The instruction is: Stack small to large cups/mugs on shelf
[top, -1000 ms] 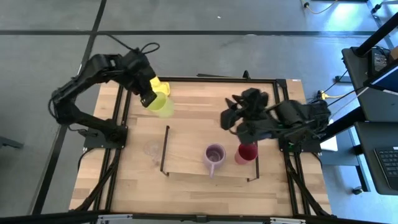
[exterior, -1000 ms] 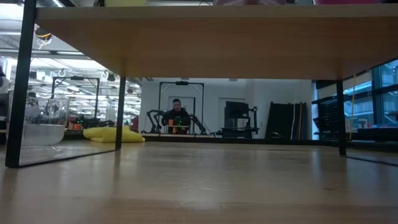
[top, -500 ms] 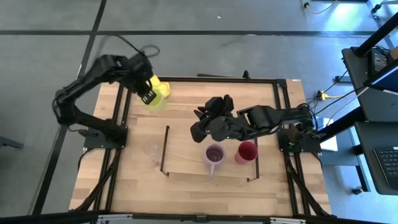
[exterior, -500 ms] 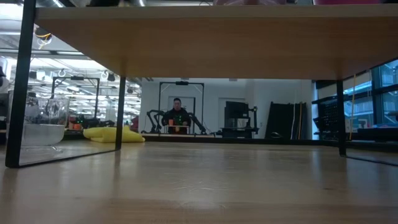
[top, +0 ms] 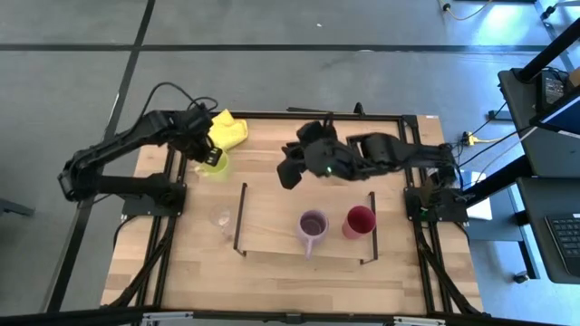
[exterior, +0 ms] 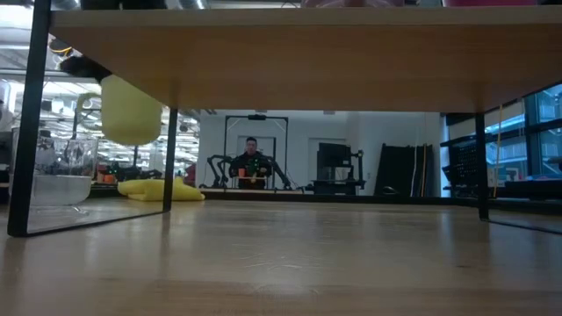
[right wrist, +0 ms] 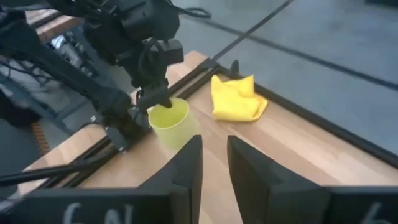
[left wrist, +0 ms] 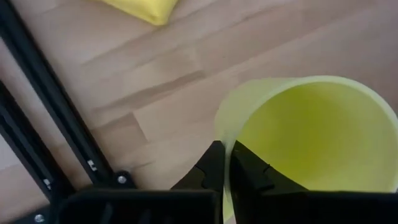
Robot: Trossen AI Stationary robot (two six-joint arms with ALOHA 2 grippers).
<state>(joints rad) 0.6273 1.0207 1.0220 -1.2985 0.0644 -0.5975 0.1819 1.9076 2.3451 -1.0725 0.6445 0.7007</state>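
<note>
my left gripper (left wrist: 225, 163) pinches the yellow-green mug (left wrist: 305, 146) by its rim; yellow cloth (top: 227, 129) just beyond; my right gripper (top: 288, 174) hangs narrowly parted.

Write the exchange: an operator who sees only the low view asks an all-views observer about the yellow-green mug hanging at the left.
Observer: For a start, the right gripper is open and empty, over the table near the shelf's far edge.
Operator: What holds that mug?
Observer: The left gripper, pinching the yellow-green mug by its rim, one finger inside.
Operator: Anything on the shelf?
Observer: The purple mug and the red cup, side by side toward its right end.
</note>
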